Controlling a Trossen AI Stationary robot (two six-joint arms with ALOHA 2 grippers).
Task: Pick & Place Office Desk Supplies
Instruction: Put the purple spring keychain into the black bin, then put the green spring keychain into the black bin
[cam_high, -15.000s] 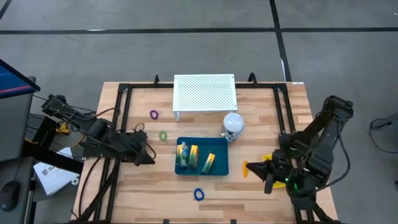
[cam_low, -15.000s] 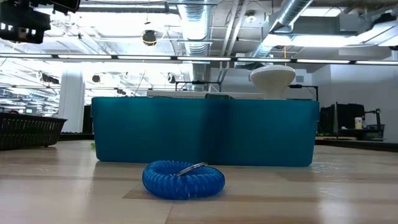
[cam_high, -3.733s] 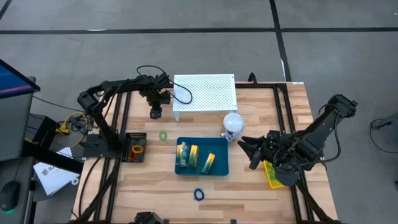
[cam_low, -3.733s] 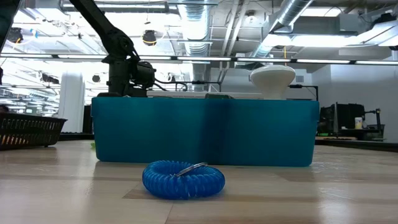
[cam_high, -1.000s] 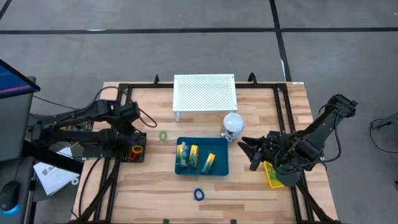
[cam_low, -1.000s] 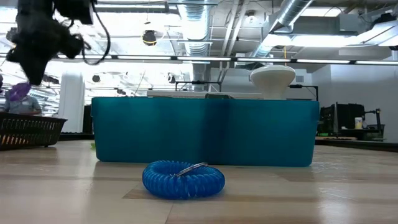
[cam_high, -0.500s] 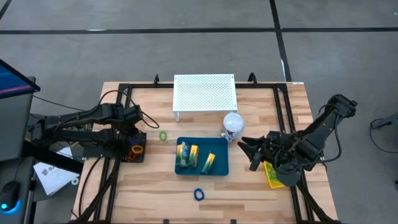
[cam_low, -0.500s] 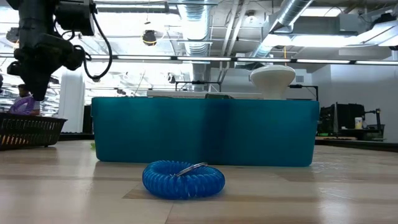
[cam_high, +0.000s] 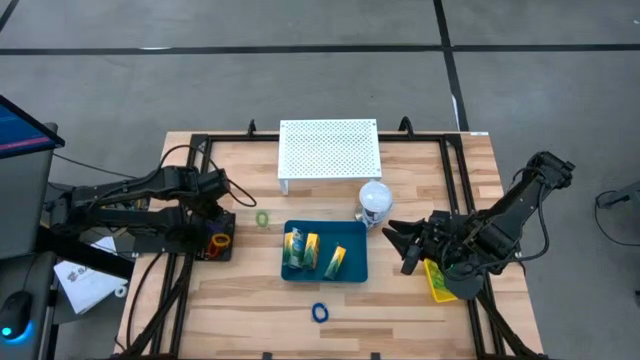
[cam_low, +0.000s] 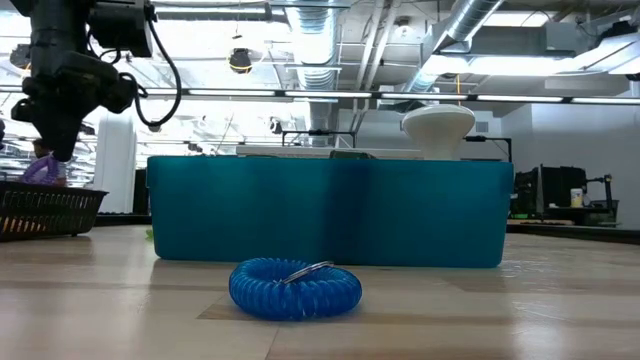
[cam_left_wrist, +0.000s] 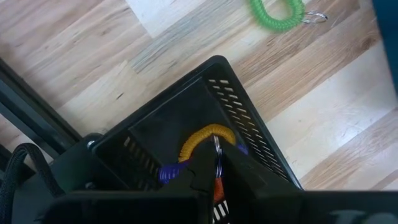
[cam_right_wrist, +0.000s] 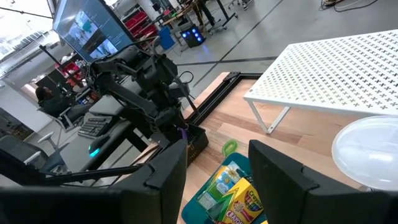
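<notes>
wood table (cam_high: 420, 190): black basket (cam_left_wrist: 249, 134) holds orange loop (cam_left_wrist: 202, 138).

Under the left gripper (cam_left_wrist: 214, 177) sits a matt black basket (cam_left_wrist: 249, 127) of slotted plastic. Beyond it lies a green coil (cam_left_wrist: 277, 14), glossy plastic with a metal ring, on the pale, smooth-grained wooden table (cam_left_wrist: 323, 118). Ahead of the right gripper (cam_right_wrist: 217, 171): a white perforated board (cam_right_wrist: 336, 65), matt.

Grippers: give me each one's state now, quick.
Left gripper: shut on the purple loop, above the black basket.
Right gripper: open, empty.
</notes>
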